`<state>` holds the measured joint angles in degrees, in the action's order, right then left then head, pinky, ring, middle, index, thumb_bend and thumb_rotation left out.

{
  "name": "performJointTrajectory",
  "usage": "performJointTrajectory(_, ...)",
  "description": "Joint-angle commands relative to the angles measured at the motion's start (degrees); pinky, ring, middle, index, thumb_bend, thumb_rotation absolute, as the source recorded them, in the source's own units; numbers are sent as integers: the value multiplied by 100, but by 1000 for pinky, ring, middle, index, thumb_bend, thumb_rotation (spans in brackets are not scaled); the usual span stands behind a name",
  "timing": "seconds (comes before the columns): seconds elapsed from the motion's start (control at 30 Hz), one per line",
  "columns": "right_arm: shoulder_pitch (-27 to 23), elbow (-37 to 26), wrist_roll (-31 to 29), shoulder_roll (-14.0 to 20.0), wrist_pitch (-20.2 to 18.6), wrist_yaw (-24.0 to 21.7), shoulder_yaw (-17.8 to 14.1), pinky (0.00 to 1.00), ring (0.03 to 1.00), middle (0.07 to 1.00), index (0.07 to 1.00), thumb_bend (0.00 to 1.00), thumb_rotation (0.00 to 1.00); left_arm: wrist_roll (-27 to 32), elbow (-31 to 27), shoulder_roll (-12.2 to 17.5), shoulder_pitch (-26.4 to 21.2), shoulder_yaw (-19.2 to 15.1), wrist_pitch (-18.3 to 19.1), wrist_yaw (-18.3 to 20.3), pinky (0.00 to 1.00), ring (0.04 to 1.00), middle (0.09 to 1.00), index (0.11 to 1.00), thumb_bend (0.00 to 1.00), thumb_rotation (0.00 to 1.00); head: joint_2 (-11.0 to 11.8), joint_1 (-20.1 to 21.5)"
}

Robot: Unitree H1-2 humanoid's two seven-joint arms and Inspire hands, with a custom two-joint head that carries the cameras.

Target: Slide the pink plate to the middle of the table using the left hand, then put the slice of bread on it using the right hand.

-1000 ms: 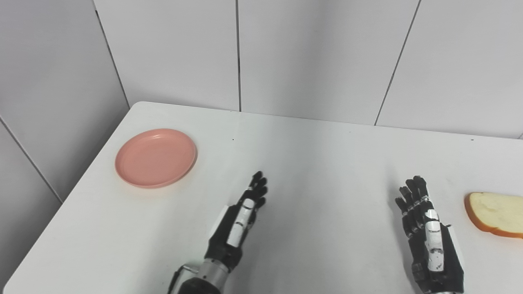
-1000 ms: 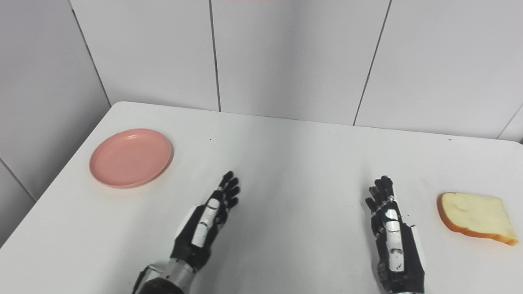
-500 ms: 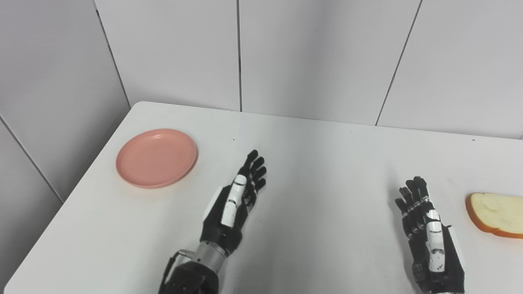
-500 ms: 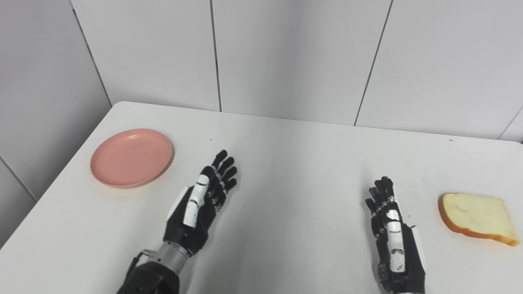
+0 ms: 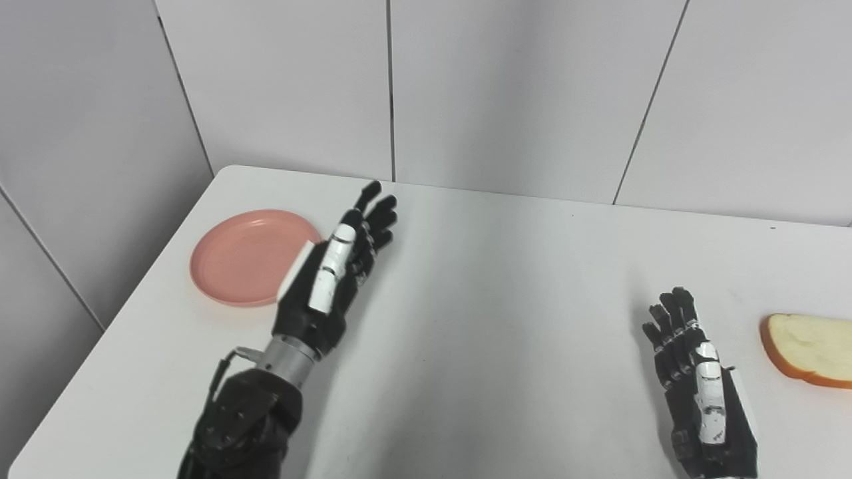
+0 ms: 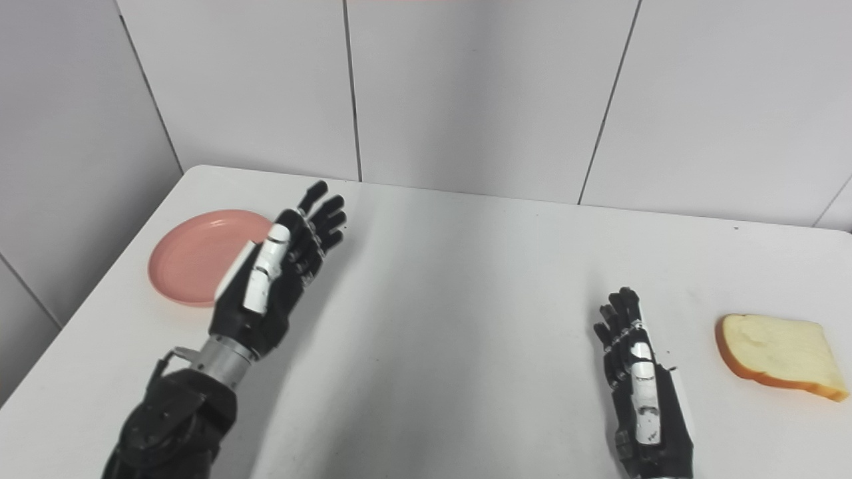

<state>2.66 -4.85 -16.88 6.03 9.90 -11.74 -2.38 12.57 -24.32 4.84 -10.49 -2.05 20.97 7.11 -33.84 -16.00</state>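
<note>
Plate (image 5: 246, 256) sits near the tabletop's left edge, toward the far left corner, same spot as a second ago, so it's not slid yet. Your left hand (image 5: 333, 273) has changed: over the last second it has lifted off the near middle of the tabletop and swung forward and left. Now it's raised with its fingers (image 5: 373, 213) spread and straight, holding nothing. It overlaps the plate's right rim in both views; you can't tell from here whether it touches, but it looks to be above it. Reading that as the reach for step one: next you need the hand down on the plate's rim to push it right toward the middle. The middle of the tabletop is bare. Your right hand (image 5: 699, 386) hasn't moved: near edge, right side, flat, fingers loosely open, empty. Bread (image 6: 775, 359) lies just beyond it by the right edge, untouched.
</note>
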Motion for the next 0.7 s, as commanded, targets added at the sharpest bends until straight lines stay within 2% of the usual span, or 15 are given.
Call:
performJointTrajectory(0.0,348,302,-83,-139,-15,-53,67,1000,1000,1000,998,393,969,135,-13,115,-399,-106,-48,8,1000,951,939,932,474,1000,4,-13)
performJointTrajectory(0.17,363,293,-1,-153,16,-1,55,1000,1000,1000,993,391,972,405,275,220,-834,-504,44,-95,998,928,916,906,488,1000,0,-26)
performJointTrajectory(0.43,394,234,8,-124,-43,-5,61,1000,999,1000,993,392,966,869,1103,753,-1502,-1035,-50,39,933,914,916,907,489,1000,26,-81)
performJointTrajectory(0.67,430,209,-21,-122,-39,-25,64,1000,1000,1000,996,368,1000,969,1908,1072,-1960,-1423,-82,-106,841,867,877,864,467,1000,65,-96)
